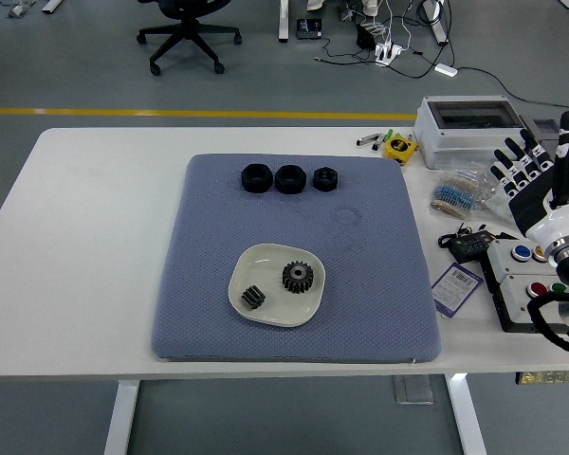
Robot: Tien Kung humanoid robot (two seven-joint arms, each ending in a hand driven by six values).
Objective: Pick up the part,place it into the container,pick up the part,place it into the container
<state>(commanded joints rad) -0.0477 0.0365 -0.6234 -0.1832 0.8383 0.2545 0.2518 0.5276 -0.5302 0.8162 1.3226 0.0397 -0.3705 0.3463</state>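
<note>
Black steel-looking gears, a big one [295, 276] and a small one [254, 297], both sit in the cream dish [243, 269] mid-mat. They look heavy, stiff and toothy, so I'd pinch across the rims. Right hand [536, 190] hovers empty off to the side, fingers spread.

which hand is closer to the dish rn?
Right. The right hand is off the mat's right side, fingers spread over the clutter, well up and right of the dish. The left hand isn't in view.
</note>
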